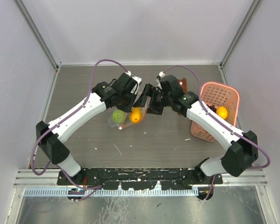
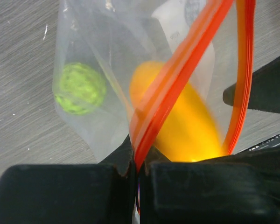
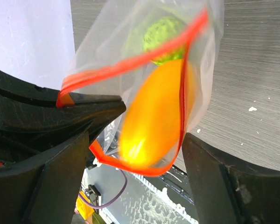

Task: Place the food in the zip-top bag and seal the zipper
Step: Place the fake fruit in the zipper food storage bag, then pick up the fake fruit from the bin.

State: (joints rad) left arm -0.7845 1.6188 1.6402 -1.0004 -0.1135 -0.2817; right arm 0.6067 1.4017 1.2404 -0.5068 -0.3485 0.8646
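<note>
Fingers (image 2: 74,191) of the left gripper (image 2: 137,163) are clamped tight on the zipper (image 2: 182,70), holding one end of the orange-red strip. From that pinch the zip-top bag (image 2: 102,130) hangs over the middle of the table (image 1: 84,81). I cannot tell whether its bottom touches the surface.

The right gripper (image 3: 137,140) has its fingers (image 3: 233,186) spread wide on either side of the bag's mouth, holding nothing.

Two pieces of food are in the bag. The lime-green ball (image 2: 79,88) lies deep in the pouch, and the yellow-orange fruit (image 2: 186,126) sits nearer the mouth, ringed by the strip.

By my reading the task is about half done. The zipper gapes as an open loop, so nothing is sealed yet. A round orange fruit (image 1: 221,112) shows in the pink basket (image 1: 219,84) at the right, so loading looks unfinished. What else lies in there I cannot make out.

The bag is thin, clear film, faintly milky and creased, and it sags under the load. Its zipper is a stiffer ridged band. The ball is bumpy and matte. The yellow-orange fruit is smooth, glossy and oval. The basket is rigid plastic lattice, and the table is grey with a wood-grain finish.
</note>
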